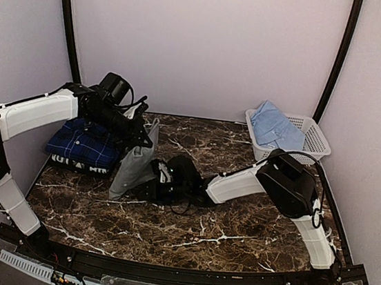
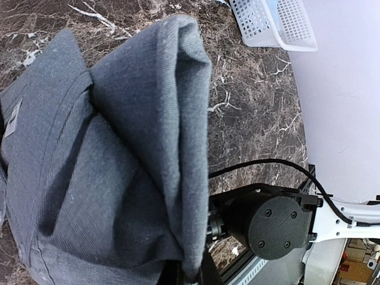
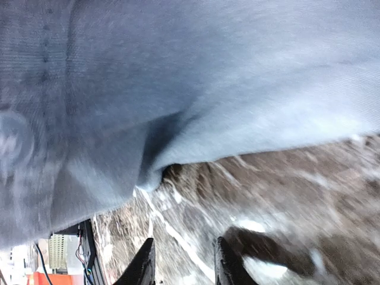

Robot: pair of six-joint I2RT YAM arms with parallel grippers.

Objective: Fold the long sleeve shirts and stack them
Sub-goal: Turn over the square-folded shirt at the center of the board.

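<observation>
1. The dark brown marble-patterned surface [image 1: 235,231] carries all items.

2. I find the plain grey cloth shirt [image 1: 134,163] left of centre, bunched and raised off the surface at its upper end. Its lower end rests on the marble. On the left wrist camera it hangs in thick vertical folds [image 2: 119,148]. On the right wrist camera it fills the upper part of the view [image 3: 178,77].

3. The navy blue plaid shirt [image 1: 82,144] lies folded flat at the left edge of the surface, just beside the grey one. A band of white lettering shows along its near side.

4. The white plastic lattice basket [image 1: 314,138] stands in the far right corner, well apart from both shirts.

5. The crumpled light blue shirt [image 1: 274,127] sits inside that basket and rises above its rim.

6. The left hand [image 1: 141,136] is at the top of the grey shirt. Its fingers are closed on the cloth and hold it up.

7. The right hand [image 3: 184,264] sits low beside the grey shirt's lower end. Its fingers are parted, with bare marble between them and nothing gripped.
</observation>
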